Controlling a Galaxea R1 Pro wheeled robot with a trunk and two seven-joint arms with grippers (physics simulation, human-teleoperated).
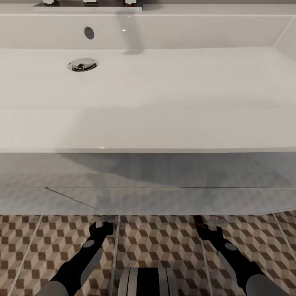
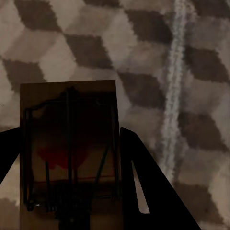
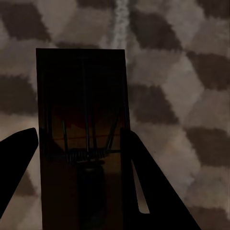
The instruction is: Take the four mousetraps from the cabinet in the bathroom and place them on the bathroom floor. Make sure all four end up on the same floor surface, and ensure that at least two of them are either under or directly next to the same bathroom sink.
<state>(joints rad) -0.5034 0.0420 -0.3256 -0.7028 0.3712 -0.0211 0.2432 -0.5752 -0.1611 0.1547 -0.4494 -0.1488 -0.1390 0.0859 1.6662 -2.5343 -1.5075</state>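
Mousetraps (image 2: pixel 69 153) (image 3: pixel 81 139) clear in wrist cams; head cam prob hides them.

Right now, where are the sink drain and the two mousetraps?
Sink drain (image 1: pixel 82 64), head view: chrome centre.
Left mousetrap (image 2: pixel 67 143), left wrist view: wooden board, red patch.
Right mousetrap (image 3: pixel 81 120), right wrist view: board centre.

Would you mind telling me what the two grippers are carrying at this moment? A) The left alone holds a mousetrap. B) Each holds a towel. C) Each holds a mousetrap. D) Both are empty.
C: in the left wrist view a mousetrap sits between the left gripper's jaws, and in the right wrist view a second mousetrap sits between the right gripper's jaws, both above the cube-patterned bathroom floor.
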